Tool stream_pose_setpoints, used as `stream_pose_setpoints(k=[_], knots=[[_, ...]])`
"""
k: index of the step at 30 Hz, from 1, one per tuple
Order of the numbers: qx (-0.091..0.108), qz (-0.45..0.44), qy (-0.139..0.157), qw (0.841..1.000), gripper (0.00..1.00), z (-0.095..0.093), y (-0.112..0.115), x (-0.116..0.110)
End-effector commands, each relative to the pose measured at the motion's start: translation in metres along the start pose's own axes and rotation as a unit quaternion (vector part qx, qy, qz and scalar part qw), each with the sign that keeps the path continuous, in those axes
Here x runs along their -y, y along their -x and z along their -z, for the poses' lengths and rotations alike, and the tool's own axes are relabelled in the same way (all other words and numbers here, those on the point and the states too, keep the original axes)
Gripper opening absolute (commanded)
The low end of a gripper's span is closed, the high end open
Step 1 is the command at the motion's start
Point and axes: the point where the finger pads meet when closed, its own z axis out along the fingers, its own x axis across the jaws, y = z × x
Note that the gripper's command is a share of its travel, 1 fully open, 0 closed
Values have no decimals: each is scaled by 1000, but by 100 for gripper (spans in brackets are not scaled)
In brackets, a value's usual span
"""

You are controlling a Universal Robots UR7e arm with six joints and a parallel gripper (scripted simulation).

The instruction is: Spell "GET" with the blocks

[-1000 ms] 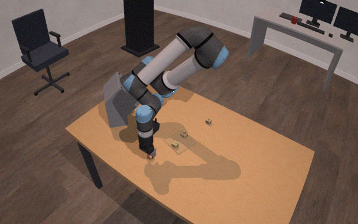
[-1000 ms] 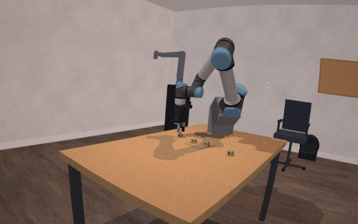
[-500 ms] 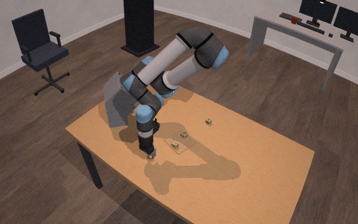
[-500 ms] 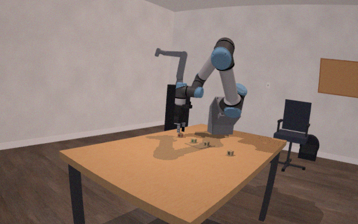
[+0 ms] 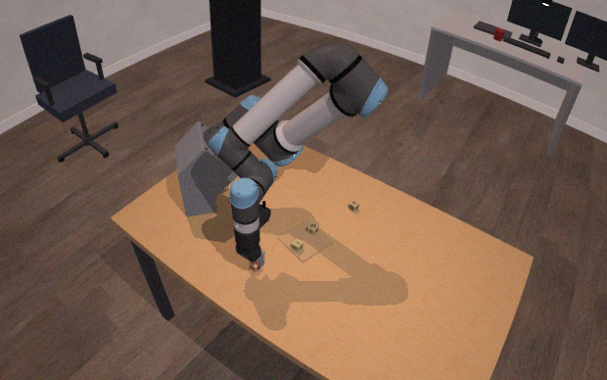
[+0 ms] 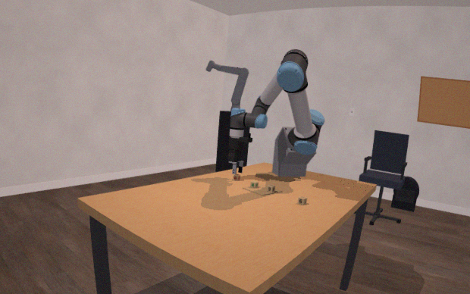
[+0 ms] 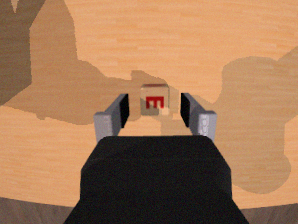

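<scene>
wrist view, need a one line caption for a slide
Open claw straddles the red-lettered E block on the table, fingers not yet closed.

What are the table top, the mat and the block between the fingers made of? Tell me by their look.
Table top: wood, probably, with pale orange grain lines and a matte finish.
Mat: thin sheet, clear or tan; the material is unclear, and only its edge line shows.
Block: tan, wood-like, with a red printed letter on top. It sits between the open gripper's fingers.
</scene>
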Motion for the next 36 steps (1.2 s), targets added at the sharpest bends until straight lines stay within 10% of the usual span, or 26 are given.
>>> stream_pose_setpoints(k=[1, 36], knots=[[0, 0, 0, 1000, 100, 0, 0, 0], [0, 0, 0, 1000, 100, -37, 0, 0]])
